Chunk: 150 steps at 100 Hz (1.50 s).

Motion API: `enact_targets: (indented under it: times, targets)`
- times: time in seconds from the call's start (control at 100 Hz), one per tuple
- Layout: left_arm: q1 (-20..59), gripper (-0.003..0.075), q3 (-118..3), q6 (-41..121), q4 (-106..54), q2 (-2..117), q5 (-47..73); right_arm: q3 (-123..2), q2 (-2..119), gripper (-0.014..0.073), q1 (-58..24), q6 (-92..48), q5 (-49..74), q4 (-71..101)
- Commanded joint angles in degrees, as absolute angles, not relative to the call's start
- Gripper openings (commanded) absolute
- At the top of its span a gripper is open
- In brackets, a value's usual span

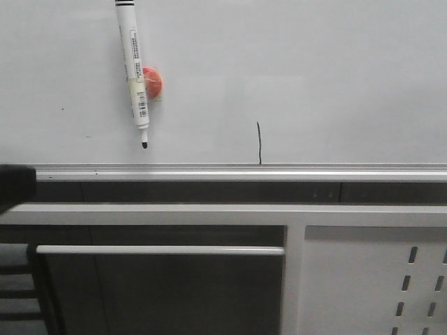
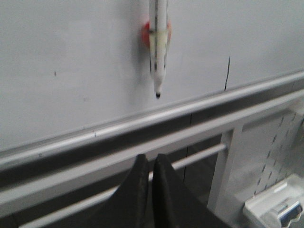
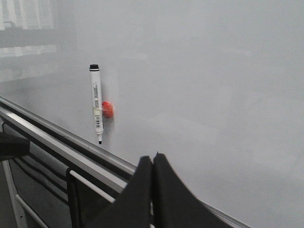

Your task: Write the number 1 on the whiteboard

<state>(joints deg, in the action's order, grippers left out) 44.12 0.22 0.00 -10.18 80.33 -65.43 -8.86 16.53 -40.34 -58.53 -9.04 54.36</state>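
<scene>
Nearest, in each wrist view: a black pincer pressed flat together, fingers touching, nothing between them. Left pincer [image 2: 151, 190] low and drawn back from the board; right pincer [image 3: 152, 190] likewise closed and empty, angled toward the board from the side. Only a dark blur of an arm [image 1: 15, 187] at the left edge of the front view.

Next, further out: white metal frame rails [image 1: 209, 213] and a thinner horizontal bar [image 1: 160, 249]; to the lower right, a white perforated metal panel [image 1: 377, 279]. In the left wrist view, low in the corner, a small pale plastic tray [image 2: 273, 209] holding something with a blue-and-white part, too blurred to name.

Then the silver bottom rail [image 1: 237, 173] of the whiteboard [image 1: 335, 70], a wide glossy pale grey sheet filling the far part of every view.

On the board itself: a white marker pen [image 1: 134, 70], hung nearly upright, black tip down and uncapped, clipped to an orange-red round magnet holder [image 1: 152, 82], apparently parked there, within reach of either arm, not held by anything. To its right, well apart, the number 1 [image 1: 259, 144]: a thin, slightly wavy black vertical stroke, its lower end meeting the rail.

Judged from this: stroke already drawn, pen returned to its holder, both arms withdrawn, task probably finished or nearly so.
</scene>
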Motion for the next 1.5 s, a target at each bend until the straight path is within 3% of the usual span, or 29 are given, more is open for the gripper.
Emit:
enact_targets:
  times: [0.0, 0.16, 0.34, 0.89, 1.34, 1.49]
  targets:
    - [44.01, -0.0018, 1.41, 0.0, -10.96, 85.47, -78.06, -10.43, 16.85, -0.0069, -39.89, -58.77, -12.25, 53.98]
    - [44.01, -0.0018, -0.53, -3.69, -12.27, 94.63, -78.19, -10.43, 16.85, -0.0069, -39.89, -58.77, -12.25, 53.98]
    - [44.01, -0.0018, -4.64, -9.5, -9.57, 93.41, -78.19, -10.43, 16.85, -0.0069, -39.89, -58.77, -12.25, 53.98]
    - [44.01, -0.0018, -6.45, -9.4, -10.5, 63.65, -78.19, -10.43, 16.85, -0.0071, -39.89, -58.77, -12.25, 53.98]
    - [44.53, -0.0018, -5.95, 2.11, -22.21, 55.75, -77.97, -10.43, 16.85, -0.0071, -39.89, -58.77, -12.25, 53.98]
    - [37.55, -0.0018, -5.95, 5.34, -11.34, 45.74, -66.74, -10.43, 16.85, -0.0071, -39.89, -58.77, -12.25, 53.98]
